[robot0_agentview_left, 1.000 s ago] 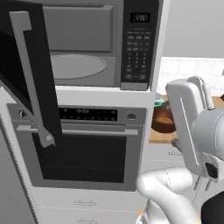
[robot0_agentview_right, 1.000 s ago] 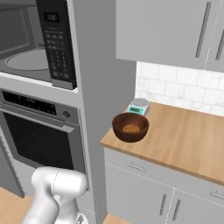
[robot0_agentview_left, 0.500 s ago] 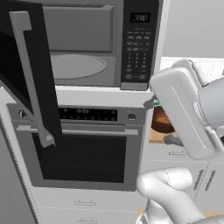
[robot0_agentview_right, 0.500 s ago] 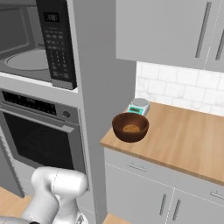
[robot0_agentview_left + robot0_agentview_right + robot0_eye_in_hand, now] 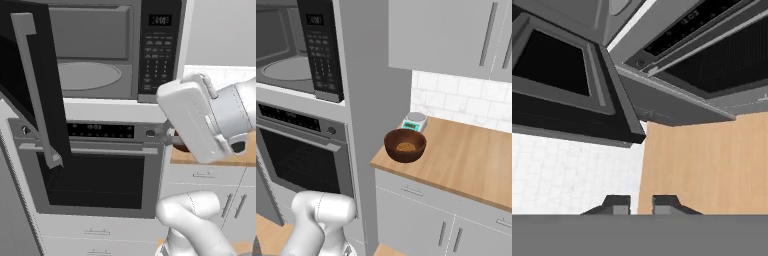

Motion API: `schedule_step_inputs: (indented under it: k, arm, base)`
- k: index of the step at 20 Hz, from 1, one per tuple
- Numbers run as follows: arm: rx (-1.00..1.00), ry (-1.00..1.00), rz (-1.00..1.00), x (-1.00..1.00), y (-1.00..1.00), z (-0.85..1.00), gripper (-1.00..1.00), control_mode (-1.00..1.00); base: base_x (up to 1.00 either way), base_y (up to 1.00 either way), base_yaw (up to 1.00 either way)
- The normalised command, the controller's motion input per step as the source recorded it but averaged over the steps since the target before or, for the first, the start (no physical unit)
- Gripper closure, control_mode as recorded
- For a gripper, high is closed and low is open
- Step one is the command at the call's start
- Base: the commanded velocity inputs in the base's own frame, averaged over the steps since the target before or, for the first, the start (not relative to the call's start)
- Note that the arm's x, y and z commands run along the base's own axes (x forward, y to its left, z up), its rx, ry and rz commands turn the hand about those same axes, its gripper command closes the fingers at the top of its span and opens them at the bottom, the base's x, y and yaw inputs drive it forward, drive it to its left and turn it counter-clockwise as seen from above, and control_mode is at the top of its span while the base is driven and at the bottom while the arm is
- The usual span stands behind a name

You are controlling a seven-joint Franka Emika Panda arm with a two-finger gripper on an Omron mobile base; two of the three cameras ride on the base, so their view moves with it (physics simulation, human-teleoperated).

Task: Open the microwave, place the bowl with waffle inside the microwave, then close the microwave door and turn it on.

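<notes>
Microwave door (image 5: 35, 85) open, bowl with waffle (image 5: 405, 145) waiting
Bowl mid-frame on table (image 5: 466, 160); tool (image 5: 635, 202) nearly closed, empty

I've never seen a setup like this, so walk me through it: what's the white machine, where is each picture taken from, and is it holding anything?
It is a white robot arm on a rolling base in a rendered kitchen. Two cameras ride behind it, to its left and right; a third sits on its hand, looking past the gripper. The microwave stands with the microwave door swung open, above a wall oven. On the wooden counter sits the bowl with waffle, beside a small kitchen scale. The jaws look nearly together with nothing between them.
</notes>
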Motion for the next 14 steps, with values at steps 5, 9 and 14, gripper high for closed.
schedule_step_inputs:
  k: [5, 9, 14]
  arm:
    - [0.01, -0.36, 0.0, 0.35, 0.36, 0.01, 1.0, -1.0]
    - [0.15, -0.22, 0.0, 0.53, 0.11, 0.21, 1.0, -1.0]
    - [0.27, -0.04, 0.02, 0.56, 0.04, 0.11, 1.0, -1.0]
  base:
    - [0.0, 0.0, 0.0]
    - [0.0, 0.0, 0.0]
    - [0.0, 0.0, 0.0]
